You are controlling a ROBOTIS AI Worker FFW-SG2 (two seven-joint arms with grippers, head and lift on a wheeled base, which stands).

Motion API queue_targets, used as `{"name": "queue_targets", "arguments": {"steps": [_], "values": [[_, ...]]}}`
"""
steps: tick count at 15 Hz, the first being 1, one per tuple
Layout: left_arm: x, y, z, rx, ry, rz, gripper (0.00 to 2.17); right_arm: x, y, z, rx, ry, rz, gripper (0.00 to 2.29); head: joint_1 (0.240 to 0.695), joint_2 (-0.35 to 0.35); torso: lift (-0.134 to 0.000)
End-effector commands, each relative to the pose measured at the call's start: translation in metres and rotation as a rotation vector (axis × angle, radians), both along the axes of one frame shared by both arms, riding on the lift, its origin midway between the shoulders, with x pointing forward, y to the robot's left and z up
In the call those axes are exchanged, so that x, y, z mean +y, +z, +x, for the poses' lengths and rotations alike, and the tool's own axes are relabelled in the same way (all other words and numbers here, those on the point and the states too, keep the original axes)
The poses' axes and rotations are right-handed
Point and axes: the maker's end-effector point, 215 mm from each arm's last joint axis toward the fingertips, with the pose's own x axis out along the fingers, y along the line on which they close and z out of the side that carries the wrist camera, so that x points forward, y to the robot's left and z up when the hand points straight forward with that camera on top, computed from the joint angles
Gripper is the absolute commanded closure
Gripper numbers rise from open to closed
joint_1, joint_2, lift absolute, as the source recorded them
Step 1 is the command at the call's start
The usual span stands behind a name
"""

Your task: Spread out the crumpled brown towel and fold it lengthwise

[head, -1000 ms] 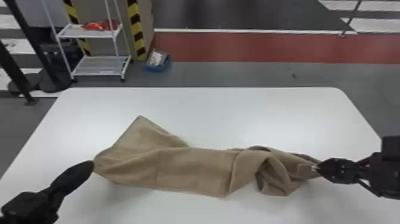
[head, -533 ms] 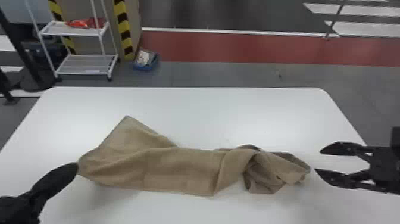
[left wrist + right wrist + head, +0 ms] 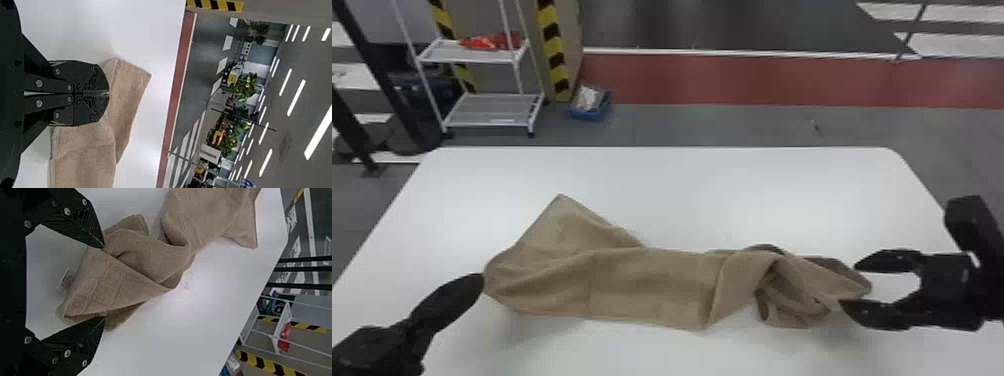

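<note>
L gripper (image 3: 480, 279): jaws pinch towel (image 3: 652, 285); R gripper (image 3: 848, 285): jaws wide, nr towel.

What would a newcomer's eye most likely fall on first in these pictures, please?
Probably the crumpled brown towel, twisted toward its right end and lying across the white table. Next come the two black grippers: the left one, fingers together at the towel's left edge, and the right one, fingers spread at its right end. Beyond the table, the red floor strip also stands out.
</note>
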Motion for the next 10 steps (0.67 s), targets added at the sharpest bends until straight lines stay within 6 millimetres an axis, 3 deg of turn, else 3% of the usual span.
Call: {"name": "queue_targets", "arguments": {"steps": [1, 4, 10], "values": [[-0.001, 0.001, 0.000, -0.004, -0.001, -0.005, 1.38, 0.015, -0.011, 0.003, 0.050, 0.000, -0.044, 0.36, 0.695, 0.009, -0.124], [0.000, 0.001, 0.000, -0.004, 0.000, -0.005, 1.38, 0.018, -0.009, 0.008, 0.062, -0.019, -0.043, 0.38, 0.695, 0.033, -0.124], [-0.001, 0.000, -0.001, -0.003, -0.002, -0.010, 1.38, 0.034, -0.024, 0.012, 0.107, -0.006, -0.091, 0.41, 0.695, 0.055, -0.124]]}}
